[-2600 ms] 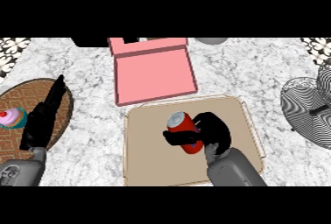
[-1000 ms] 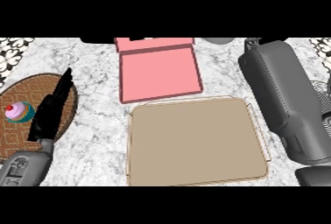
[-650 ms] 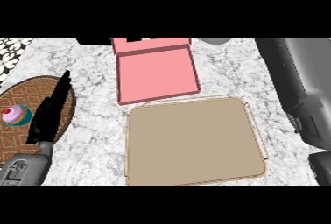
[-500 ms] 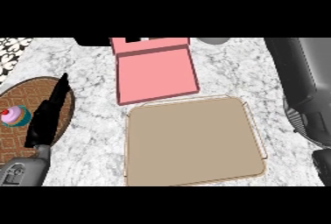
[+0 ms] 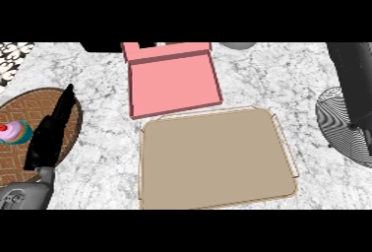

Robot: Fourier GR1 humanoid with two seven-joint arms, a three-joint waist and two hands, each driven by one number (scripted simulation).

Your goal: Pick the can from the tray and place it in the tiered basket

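The tan tray (image 5: 218, 157) lies in the middle of the counter with nothing on it. No can shows anywhere. The tiered basket (image 5: 341, 130), black and white striped, sits at the right edge and is partly cut off. My right forearm (image 5: 354, 83) runs up along the right side over the basket and leaves the view at the top, so its hand is hidden. My left hand (image 5: 51, 133) rests open at the left with its fingers straight, pointing away from me over the brown plate.
A pink open box (image 5: 174, 81) stands just behind the tray. A brown patterned plate (image 5: 29, 106) with a cupcake (image 5: 13, 133) is at the far left. A grey round object (image 5: 238, 45) and a dark object (image 5: 102, 47) sit at the back edge.
The can was gripped on the tray 2.6 s ago; tray now bare. My right forearm has swung further right, toward the basket. The left hand has stayed put.
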